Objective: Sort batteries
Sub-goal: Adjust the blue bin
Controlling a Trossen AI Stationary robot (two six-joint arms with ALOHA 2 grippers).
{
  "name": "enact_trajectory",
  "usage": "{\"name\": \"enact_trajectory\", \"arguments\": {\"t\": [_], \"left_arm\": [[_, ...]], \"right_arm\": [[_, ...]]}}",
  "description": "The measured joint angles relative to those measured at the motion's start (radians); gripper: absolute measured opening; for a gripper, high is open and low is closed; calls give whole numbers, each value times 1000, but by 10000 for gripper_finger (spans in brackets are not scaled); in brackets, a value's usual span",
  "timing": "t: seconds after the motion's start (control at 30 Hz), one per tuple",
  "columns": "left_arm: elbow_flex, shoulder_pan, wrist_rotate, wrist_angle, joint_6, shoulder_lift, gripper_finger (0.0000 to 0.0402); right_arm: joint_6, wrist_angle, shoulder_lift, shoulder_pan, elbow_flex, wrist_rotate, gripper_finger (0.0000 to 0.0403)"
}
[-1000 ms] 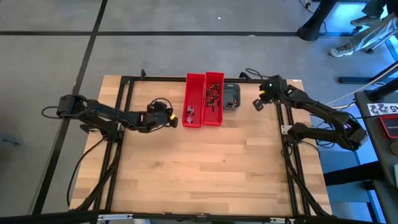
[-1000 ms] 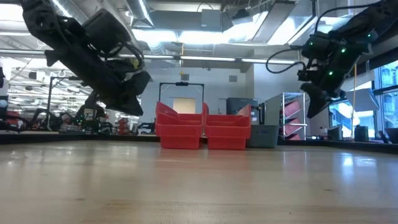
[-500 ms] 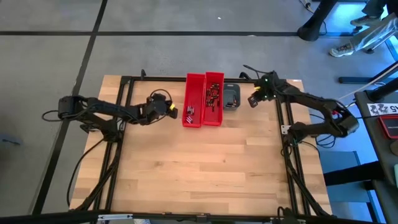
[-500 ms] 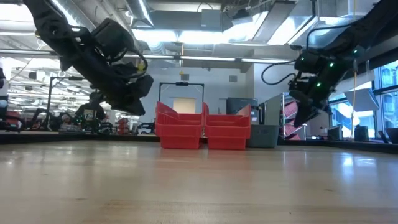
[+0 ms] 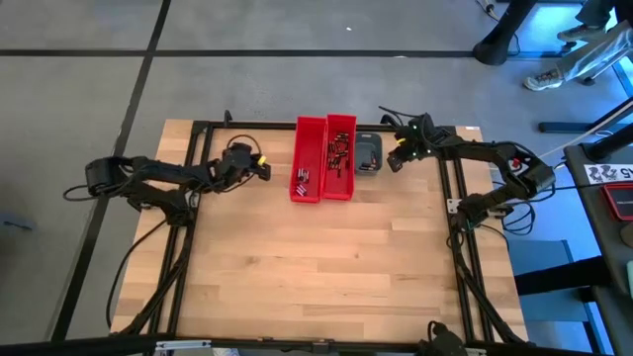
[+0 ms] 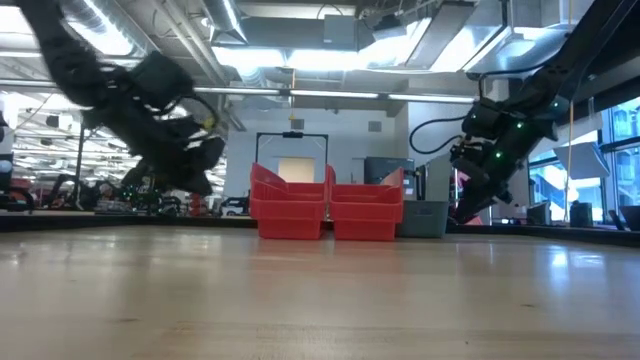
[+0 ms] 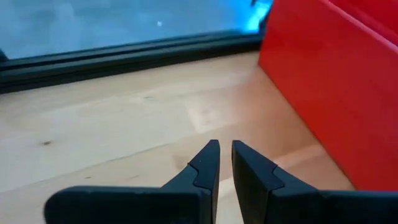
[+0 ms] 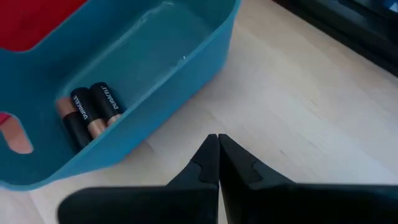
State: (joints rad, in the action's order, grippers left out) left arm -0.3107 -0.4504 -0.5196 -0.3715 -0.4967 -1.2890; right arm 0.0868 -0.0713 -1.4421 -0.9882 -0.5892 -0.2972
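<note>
Two red bins (image 5: pixel 309 158) (image 5: pixel 340 156) stand side by side at the far middle, the right one holding small dark batteries (image 5: pixel 302 180) (image 5: pixel 339 153), the left one a few silvery-pink ones. A grey-blue case (image 5: pixel 368 151) stands right of the bins. In the right wrist view it holds a few black-and-copper batteries (image 8: pixel 87 115) lying on its floor. My left gripper (image 5: pixel 261 167) hovers left of the bins, near the left bin's red wall (image 7: pixel 336 81). It is shut to a thin slit, with nothing between the fingers (image 7: pixel 225 149). My right gripper (image 5: pixel 394 161) is shut and empty (image 8: pixel 217 140). It points down over bare wood just right of the case.
A black frame rail (image 5: pixel 326 126) runs along the table's far edge behind the bins and down both sides (image 5: pixel 457 213). The near half of the wooden table (image 5: pixel 316 267) is bare. Beyond the table, a person's legs (image 5: pixel 574 54) show at the far right.
My left gripper has swung toward the far edge and a little left, away from the bins, staying low. My right gripper has come down and toward the table's left, up to the case, tipping a little away from straight down. Neither has opened or shut.
</note>
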Motion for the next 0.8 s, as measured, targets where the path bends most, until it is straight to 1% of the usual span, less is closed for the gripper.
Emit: {"name": "enact_trajectory", "arguments": {"t": [0.07,0.17,0.27,0.3,0.37,0.47,0.8], "left_arm": [[64,-9,1,-81,-1,38,33],[177,-9,30,-220,1,111,33],[283,-9,63,-373,6,179,33],[302,-10,67,-385,9,195,33],[301,-10,76,-336,15,230,33],[301,-9,79,-336,47,252,33],[301,-7,90,-427,104,302,33]], "right_arm": [[5,10,-11,0,0,-11,1],[27,35,-28,0,0,-27,1],[30,59,-49,0,0,-71,1],[30,68,-57,0,0,-89,1],[30,94,-75,1,0,-112,1],[20,147,-103,6,0,-118,1],[-4,254,-135,103,-1,-96,1]]}}
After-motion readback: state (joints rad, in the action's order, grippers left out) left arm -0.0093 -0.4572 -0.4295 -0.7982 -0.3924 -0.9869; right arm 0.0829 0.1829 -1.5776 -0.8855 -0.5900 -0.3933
